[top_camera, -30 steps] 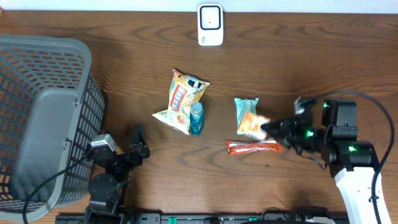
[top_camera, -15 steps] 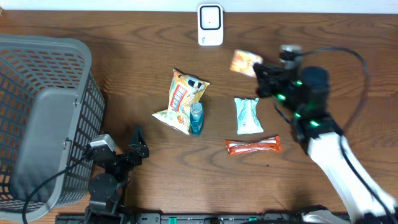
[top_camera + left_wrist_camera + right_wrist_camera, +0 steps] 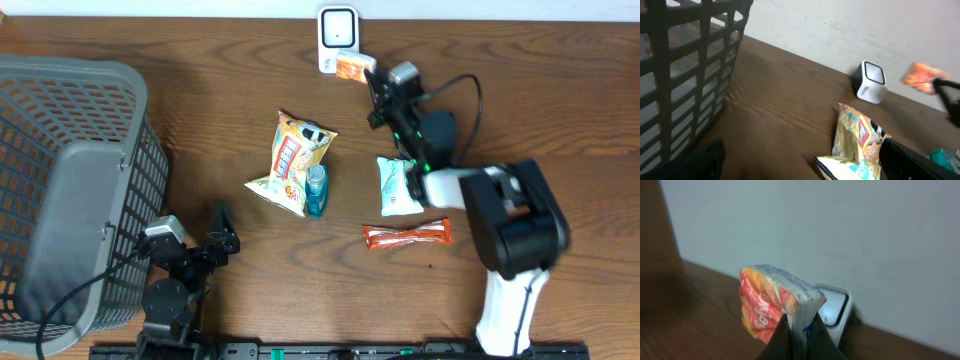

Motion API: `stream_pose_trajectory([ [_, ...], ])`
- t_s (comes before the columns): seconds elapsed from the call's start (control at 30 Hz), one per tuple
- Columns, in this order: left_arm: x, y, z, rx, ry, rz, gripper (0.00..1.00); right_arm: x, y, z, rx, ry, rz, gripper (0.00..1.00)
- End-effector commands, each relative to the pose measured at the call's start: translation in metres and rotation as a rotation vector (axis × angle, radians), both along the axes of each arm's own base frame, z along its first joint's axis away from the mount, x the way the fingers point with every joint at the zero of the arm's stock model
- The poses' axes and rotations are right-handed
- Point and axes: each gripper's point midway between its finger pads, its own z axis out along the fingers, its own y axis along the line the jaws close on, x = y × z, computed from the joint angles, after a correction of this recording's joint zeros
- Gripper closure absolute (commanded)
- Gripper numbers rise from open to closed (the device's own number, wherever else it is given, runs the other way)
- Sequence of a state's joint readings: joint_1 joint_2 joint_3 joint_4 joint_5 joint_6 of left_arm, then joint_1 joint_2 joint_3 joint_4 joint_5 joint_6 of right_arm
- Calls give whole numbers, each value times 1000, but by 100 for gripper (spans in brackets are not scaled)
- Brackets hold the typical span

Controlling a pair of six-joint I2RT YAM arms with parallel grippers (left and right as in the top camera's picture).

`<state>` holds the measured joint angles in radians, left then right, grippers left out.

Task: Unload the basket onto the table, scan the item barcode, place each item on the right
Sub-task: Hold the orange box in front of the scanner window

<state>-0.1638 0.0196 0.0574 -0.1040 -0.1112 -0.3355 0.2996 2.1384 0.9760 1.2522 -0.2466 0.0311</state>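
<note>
Wooden table (image 3: 200,60), grey mesh basket (image 3: 70,190) at its left edge. Mid-table: yellow snack bag (image 3: 290,160) with a blue bottle (image 3: 316,190) touching its right side; teal pouch (image 3: 398,187); orange-red bar (image 3: 408,236) just below the pouch.

Left gripper (image 3: 225,232) raised beside the basket, jaws wide apart, empty.

White scanner (image 3: 338,35) at the far edge.

Right gripper (image 3: 372,75) jaws clamped on the small orange packet (image 3: 351,67), held off the table just beside the scanner's face, on its right.
</note>
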Motion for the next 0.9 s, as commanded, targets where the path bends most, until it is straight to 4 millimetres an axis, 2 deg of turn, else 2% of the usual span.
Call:
stream_pose_trajectory([
  [0.0, 0, 3, -16, 21, 42, 15, 2, 43, 13, -3, -27, -31, -27, 99],
  [0.2, 0, 3, -16, 21, 42, 15, 2, 93, 29, 3, -30, -22, -30, 99],
  [0.37, 0, 3, -16, 21, 42, 15, 2, 119, 37, -6, -114, -6, -33, 99],
  [0.6, 0, 3, -16, 21, 42, 15, 2, 122, 38, -1, -108, -21, -34, 99],
  [0.87, 0, 3, -16, 21, 42, 15, 2, 121, 41, -11, -121, 14, -25, 99],
])
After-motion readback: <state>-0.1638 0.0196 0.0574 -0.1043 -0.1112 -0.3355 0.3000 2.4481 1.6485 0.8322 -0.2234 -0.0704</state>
